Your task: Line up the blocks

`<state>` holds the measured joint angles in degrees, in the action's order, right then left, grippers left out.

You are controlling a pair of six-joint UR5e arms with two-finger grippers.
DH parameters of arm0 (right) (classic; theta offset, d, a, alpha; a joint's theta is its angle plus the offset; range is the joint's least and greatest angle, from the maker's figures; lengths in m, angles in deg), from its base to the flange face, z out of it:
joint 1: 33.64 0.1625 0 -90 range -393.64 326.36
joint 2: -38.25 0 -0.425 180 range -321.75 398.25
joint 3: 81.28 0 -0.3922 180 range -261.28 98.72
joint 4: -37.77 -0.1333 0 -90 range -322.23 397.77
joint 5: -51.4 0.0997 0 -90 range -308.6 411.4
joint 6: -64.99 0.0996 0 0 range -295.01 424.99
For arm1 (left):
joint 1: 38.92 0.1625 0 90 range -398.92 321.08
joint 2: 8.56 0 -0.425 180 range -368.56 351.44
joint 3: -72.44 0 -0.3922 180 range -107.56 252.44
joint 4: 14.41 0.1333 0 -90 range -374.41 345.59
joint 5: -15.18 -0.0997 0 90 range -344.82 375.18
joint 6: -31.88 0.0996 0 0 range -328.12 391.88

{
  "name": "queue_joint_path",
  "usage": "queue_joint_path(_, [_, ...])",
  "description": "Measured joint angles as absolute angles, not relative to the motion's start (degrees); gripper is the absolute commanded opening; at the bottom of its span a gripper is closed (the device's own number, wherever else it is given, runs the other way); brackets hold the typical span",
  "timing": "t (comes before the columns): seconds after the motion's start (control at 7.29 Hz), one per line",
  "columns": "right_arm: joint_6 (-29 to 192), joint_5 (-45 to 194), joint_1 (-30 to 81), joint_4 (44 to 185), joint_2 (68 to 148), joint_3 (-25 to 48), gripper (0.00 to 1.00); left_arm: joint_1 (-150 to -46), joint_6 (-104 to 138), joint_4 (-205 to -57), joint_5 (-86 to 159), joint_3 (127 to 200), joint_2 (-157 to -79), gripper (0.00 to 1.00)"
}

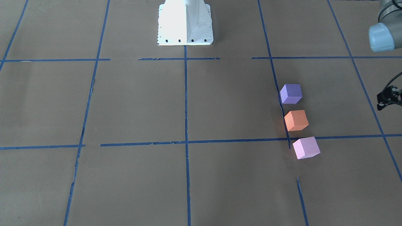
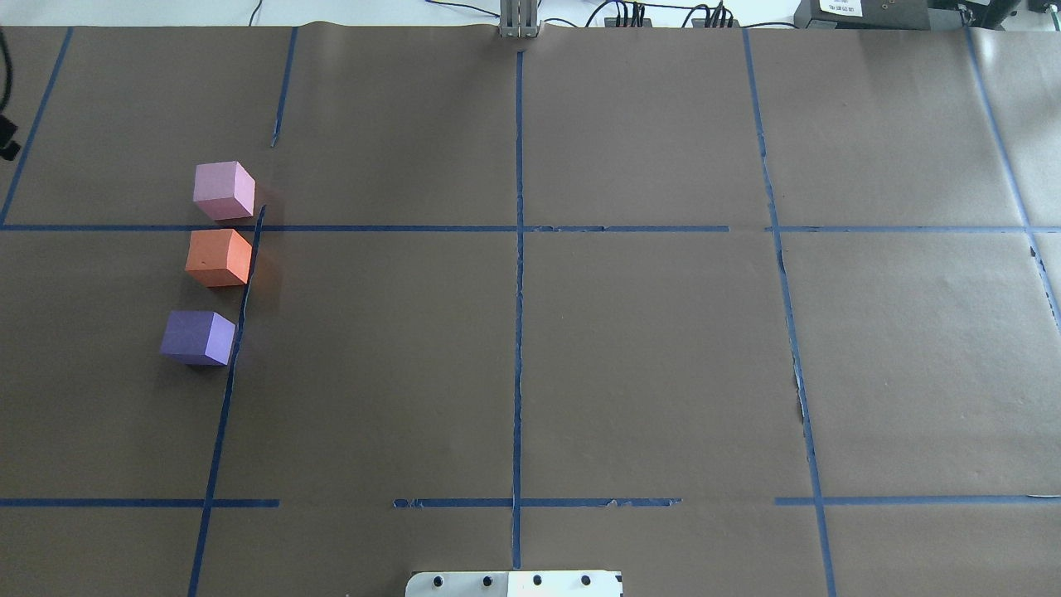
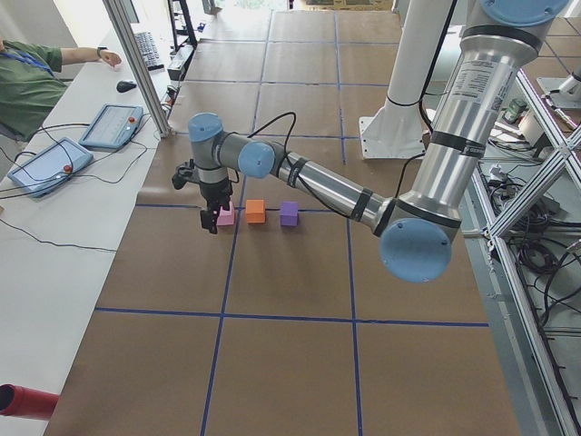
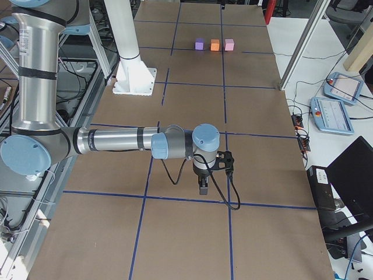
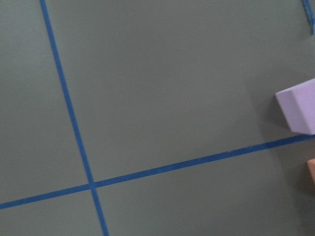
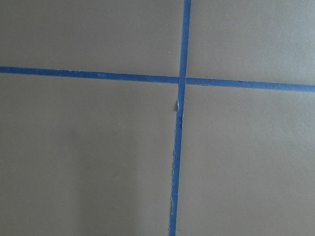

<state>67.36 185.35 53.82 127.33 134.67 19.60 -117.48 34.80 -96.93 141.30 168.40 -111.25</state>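
Observation:
Three blocks stand in a row on the brown paper: purple (image 1: pixel 290 93), orange (image 1: pixel 296 120) and pink (image 1: pixel 306 147). The overhead view shows them at the left: pink (image 2: pixel 224 190), orange (image 2: pixel 219 257), purple (image 2: pixel 199 337). My left gripper (image 3: pixel 209 221) hangs above the table beside the pink block (image 3: pixel 225 214), touching nothing. Only a black part of it (image 1: pixel 388 97) shows at the front view's right edge, but its jaws are open. The left wrist view catches the pink block (image 5: pixel 298 110). My right gripper (image 4: pixel 202 186) hangs far from the blocks. I cannot tell its state.
The white robot base (image 1: pixel 185 25) stands at mid-table. Blue tape lines (image 2: pixel 518 274) grid the paper. An operator (image 3: pixel 27 82) and teach pendants (image 3: pixel 111 125) are at the side desk beyond the blocks. Cables (image 2: pixel 663 16) run along the far edge.

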Motion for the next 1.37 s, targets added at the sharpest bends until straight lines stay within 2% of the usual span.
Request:
queue_joint_path(0.41, [67.36,185.35,53.81,127.33,134.67,19.58,1.0,-125.57,47.73,-97.07,145.24,165.56,-104.0,1.0])
queue_joint_path(1.37, [67.36,185.35,53.81,127.33,134.67,19.57,1.0,-127.0,43.24,-99.59,149.12,161.93,-103.03,1.0])
